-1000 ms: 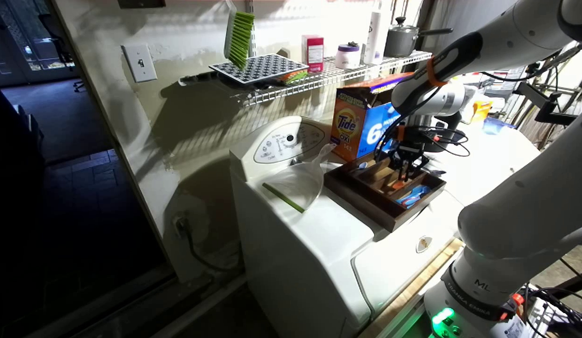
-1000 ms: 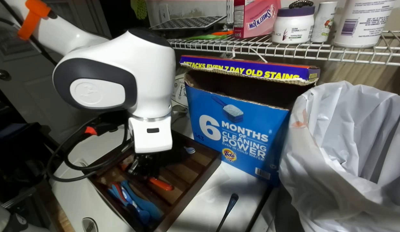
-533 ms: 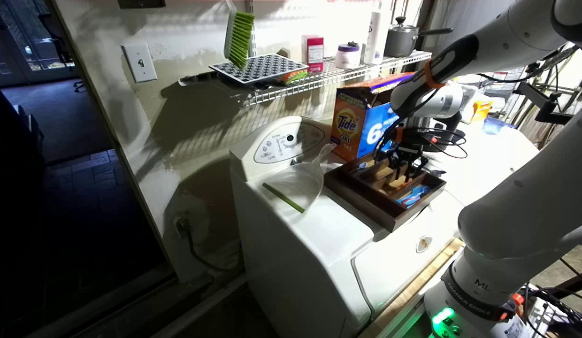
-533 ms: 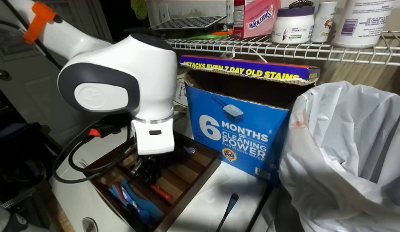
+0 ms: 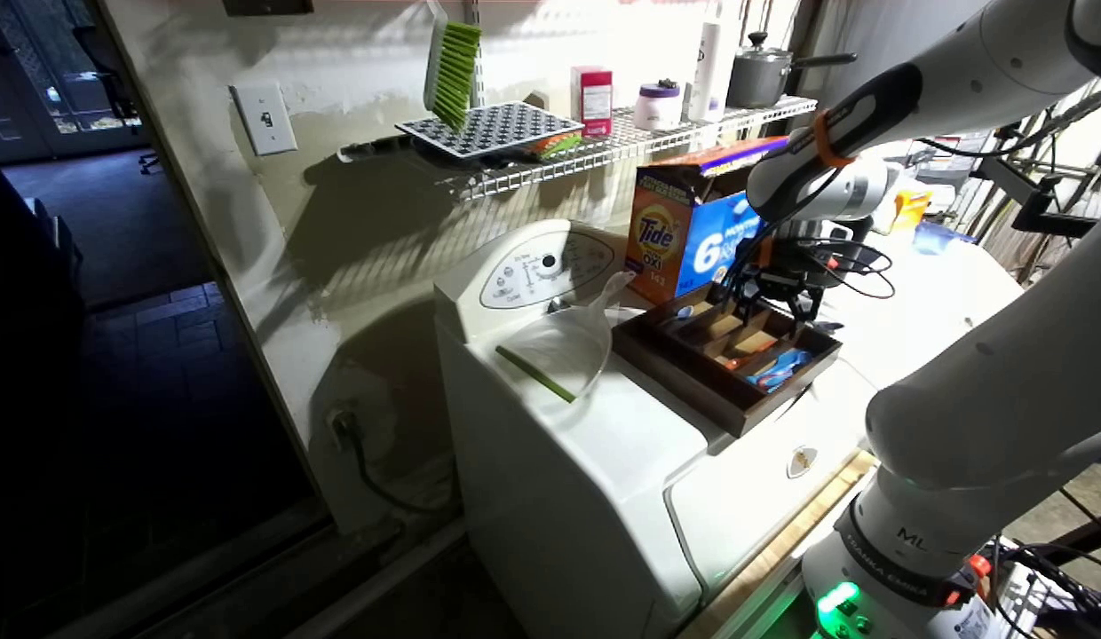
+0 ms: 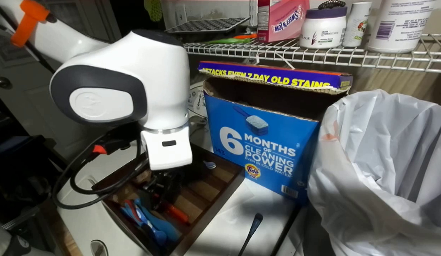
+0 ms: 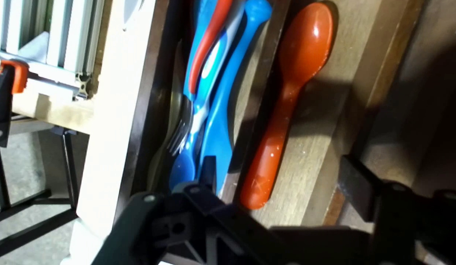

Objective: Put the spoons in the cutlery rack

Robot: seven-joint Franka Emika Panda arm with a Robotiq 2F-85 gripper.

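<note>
In an exterior view, we see the white arm (image 5: 986, 390) standing at the near right and bent over, its black gripper (image 5: 771, 321) pointing down above the wooden cutlery rack (image 5: 679, 380). In an exterior view, we find the wrist (image 6: 167, 106) upright (an orange strap (image 6: 29, 24) circles the arm higher up), the black gripper in deep shadow beneath. In the wrist view, we see the fingers (image 7: 358, 187) wide apart, the orange spoon (image 7: 287, 96) lying clear of both in its compartment (image 7: 310, 152); a blue spoon (image 7: 182, 167) lies among other utensils (image 7: 219, 115) in the compartment to the left.
</note>
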